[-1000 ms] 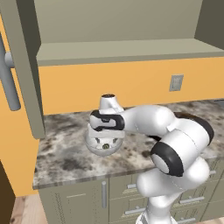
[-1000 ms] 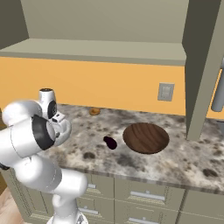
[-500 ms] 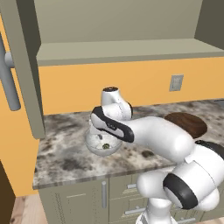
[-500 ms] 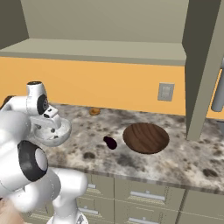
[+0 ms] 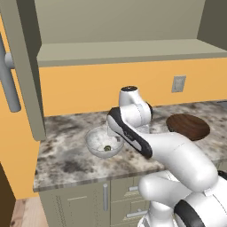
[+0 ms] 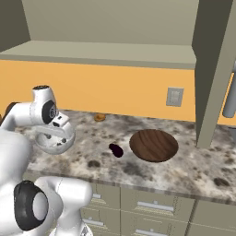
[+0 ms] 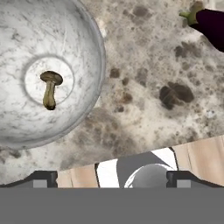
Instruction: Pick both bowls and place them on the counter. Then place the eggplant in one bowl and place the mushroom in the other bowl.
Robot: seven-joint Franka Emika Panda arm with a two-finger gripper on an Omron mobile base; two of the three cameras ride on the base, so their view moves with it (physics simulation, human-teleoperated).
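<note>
mushroom (image 7: 50, 89) in marbled bowl (image 7: 83, 39), no labels

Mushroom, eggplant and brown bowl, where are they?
mushroom (image 7: 50, 87): hand view, on its stem.
eggplant (image 6: 116, 150): right base view, on its dark body.
brown bowl (image 6: 153, 145): right base view, on its inside.

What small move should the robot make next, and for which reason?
Probably swing the open claw toward the small glossy dark purple eggplant: the tiny tan mushroom already lies in the grey-white marbled bowl, while the eggplant lies on the speckled counter beside the dark brown wooden bowl.
</note>
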